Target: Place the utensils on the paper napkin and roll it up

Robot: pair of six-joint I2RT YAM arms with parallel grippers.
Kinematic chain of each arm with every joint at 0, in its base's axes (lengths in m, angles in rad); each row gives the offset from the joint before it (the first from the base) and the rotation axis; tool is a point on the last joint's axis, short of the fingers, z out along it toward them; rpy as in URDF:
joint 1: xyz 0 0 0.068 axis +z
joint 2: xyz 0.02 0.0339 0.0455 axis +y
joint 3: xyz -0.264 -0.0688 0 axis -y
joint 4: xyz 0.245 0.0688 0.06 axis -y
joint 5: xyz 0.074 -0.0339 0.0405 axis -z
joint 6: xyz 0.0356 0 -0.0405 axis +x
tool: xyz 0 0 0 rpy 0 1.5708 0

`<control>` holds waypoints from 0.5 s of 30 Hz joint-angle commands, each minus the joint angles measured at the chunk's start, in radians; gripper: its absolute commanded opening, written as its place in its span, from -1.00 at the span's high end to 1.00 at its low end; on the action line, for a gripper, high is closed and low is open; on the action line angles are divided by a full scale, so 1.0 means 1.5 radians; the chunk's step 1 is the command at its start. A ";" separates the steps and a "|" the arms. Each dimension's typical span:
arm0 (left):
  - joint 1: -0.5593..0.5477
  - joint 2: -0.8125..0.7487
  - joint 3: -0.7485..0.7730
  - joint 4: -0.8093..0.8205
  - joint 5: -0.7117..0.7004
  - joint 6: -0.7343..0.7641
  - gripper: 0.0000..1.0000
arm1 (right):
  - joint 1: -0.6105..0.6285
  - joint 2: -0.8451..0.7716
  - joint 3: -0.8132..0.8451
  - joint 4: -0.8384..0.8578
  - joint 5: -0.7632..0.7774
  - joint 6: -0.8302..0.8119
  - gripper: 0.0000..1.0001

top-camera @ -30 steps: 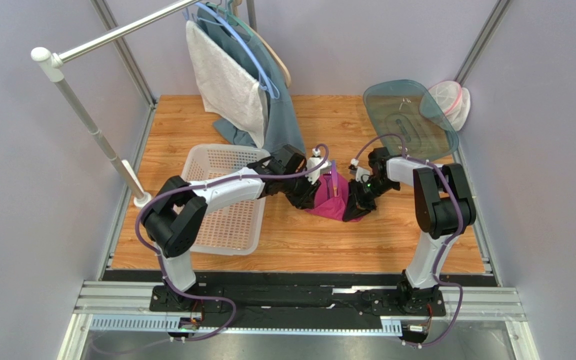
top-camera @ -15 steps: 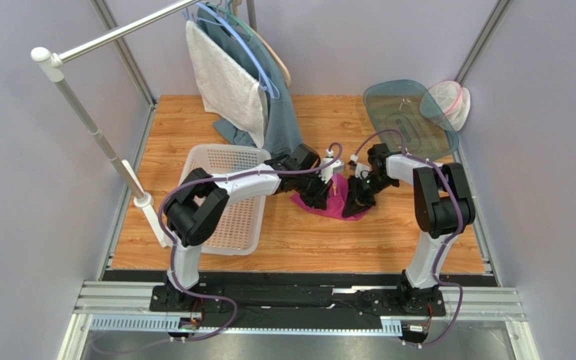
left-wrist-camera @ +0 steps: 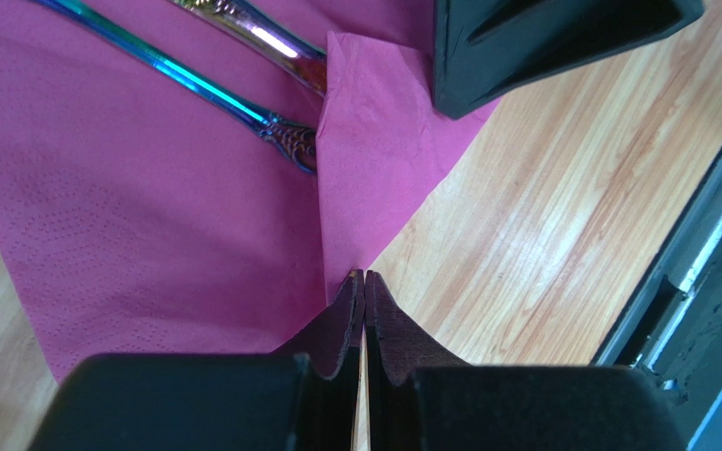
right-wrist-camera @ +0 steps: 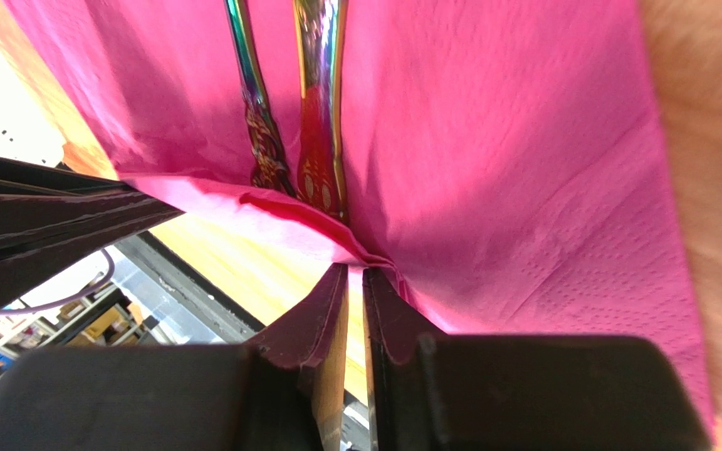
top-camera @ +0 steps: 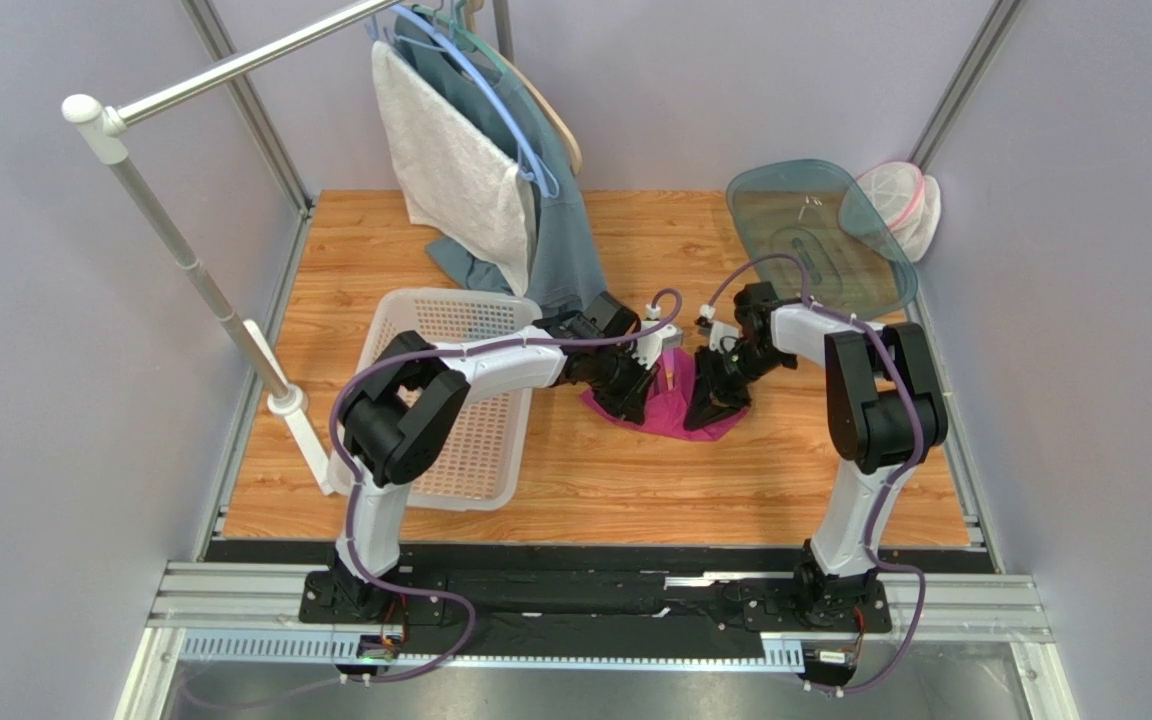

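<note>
**Both pincers nip the napkin's folded edge**

Top view: the paper napkin (top-camera: 671, 413), thin and magenta, lies low on the wood-grain tabletop (top-camera: 612, 480), just right of the white mesh basket (top-camera: 447, 309). The left pincer (top-camera: 639, 396) and right pincer (top-camera: 707, 402) meet over it from either side.

Left wrist view: the dimpled paper carries two slim utensils (left-wrist-camera: 207, 86), glossy with a teal-to-purple sheen and embossed handle ends. A sharply creased flap of napkin is folded over those ends. The left pincer's dark tips are pressed together on the flap's corner. A black finger of the right pincer shows at the fold's far end.

Right wrist view: both handles run under a raised fold, and the right pincer's tips, a slit apart, nip that fold.

A second ago the napkin stood peaked between the pincers. Now it lies flatter, and the left elbow has swung over the basket.
</note>
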 commanded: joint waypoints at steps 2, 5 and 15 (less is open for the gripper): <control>0.004 0.017 -0.014 -0.023 -0.027 -0.012 0.92 | 0.004 0.008 0.035 0.001 0.007 -0.007 0.69; 0.004 0.022 -0.017 -0.026 -0.028 -0.016 0.94 | 0.004 0.001 0.036 -0.006 0.006 -0.013 0.69; 0.008 0.036 -0.019 -0.036 -0.018 -0.041 0.95 | 0.010 -0.056 -0.004 -0.029 -0.029 -0.020 0.65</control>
